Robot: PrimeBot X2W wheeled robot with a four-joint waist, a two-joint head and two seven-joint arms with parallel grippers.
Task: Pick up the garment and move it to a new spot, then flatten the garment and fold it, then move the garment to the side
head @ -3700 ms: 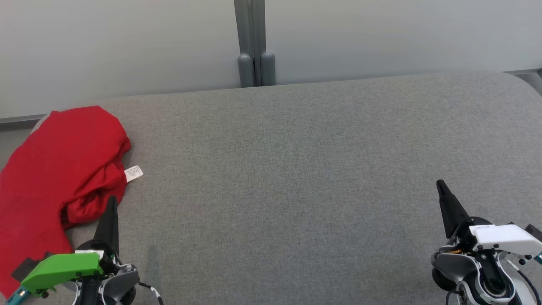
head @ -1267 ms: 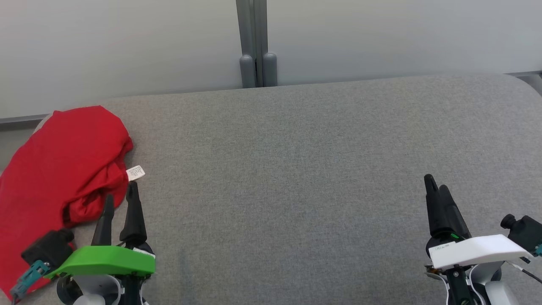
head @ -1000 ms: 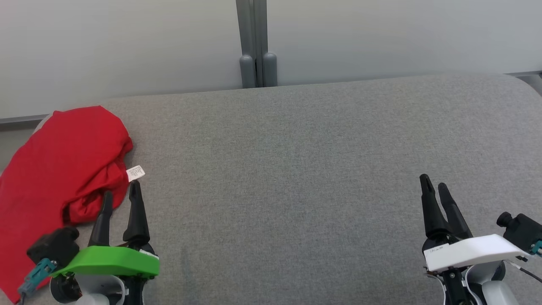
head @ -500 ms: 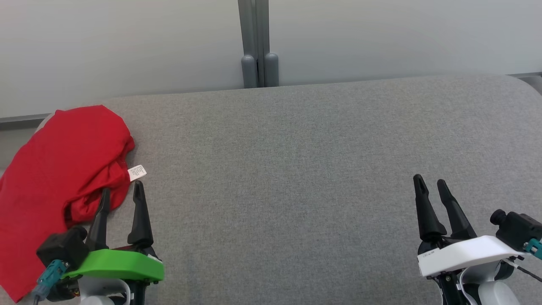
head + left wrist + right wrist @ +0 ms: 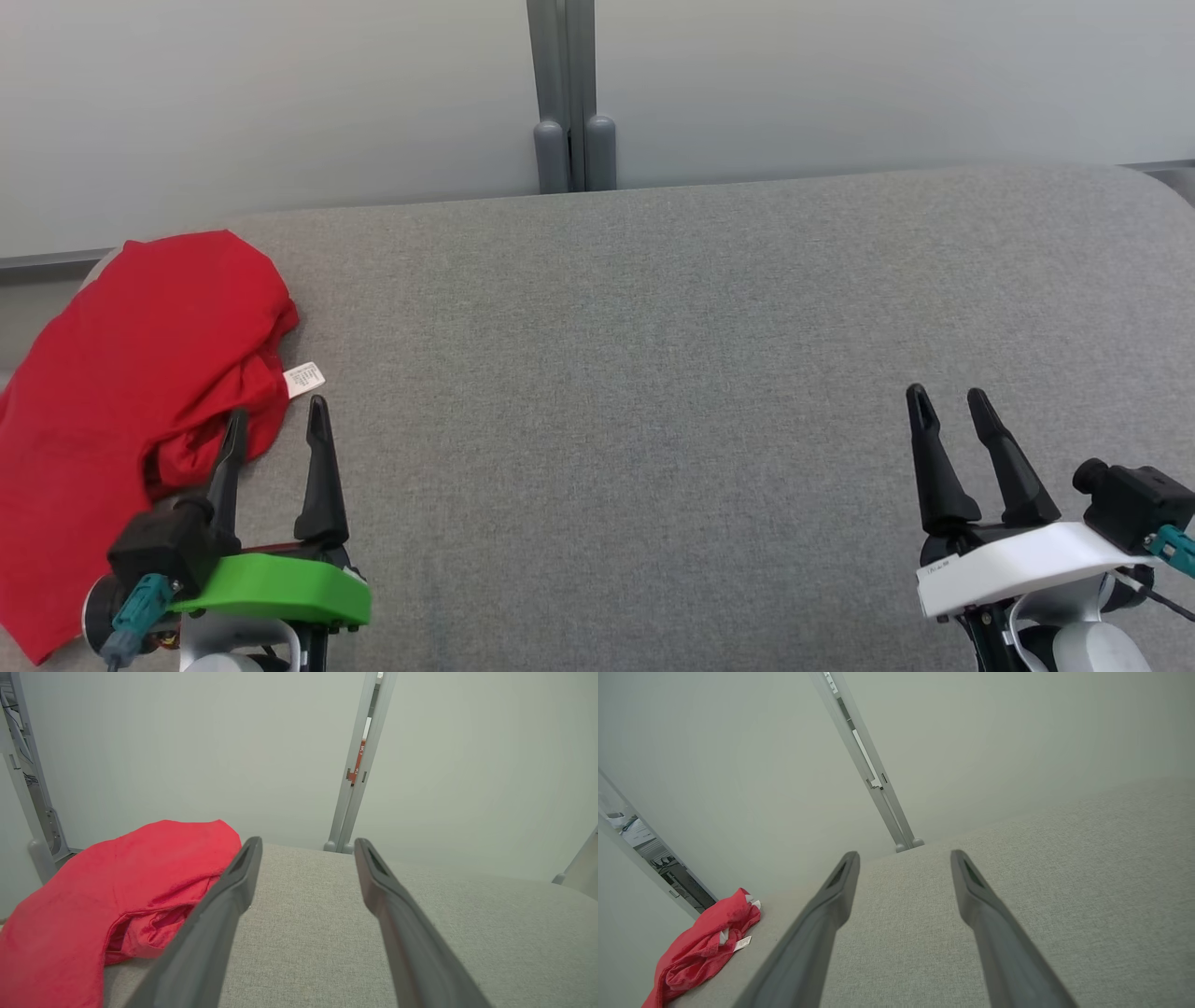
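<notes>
The red garment (image 5: 140, 373) lies crumpled at the nine o'clock edge of the bench (image 5: 653, 373), soft, light and likely to sag, so its bunched fold near the white label (image 5: 304, 379) suits the left end effector (image 5: 278, 411), spread just beside it, with the right end effector (image 5: 948, 395) likewise spread.

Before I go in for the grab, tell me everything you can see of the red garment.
The red garment is soft, matte cloth, crumpled in a loose heap with folds bunched along its right edge, where a small white label sticks out. It lies at the left end of the grey padded surface, covering the far left corner. The open left gripper sits beside it; one finger overlaps its edge in the head view, contact unclear.
</notes>
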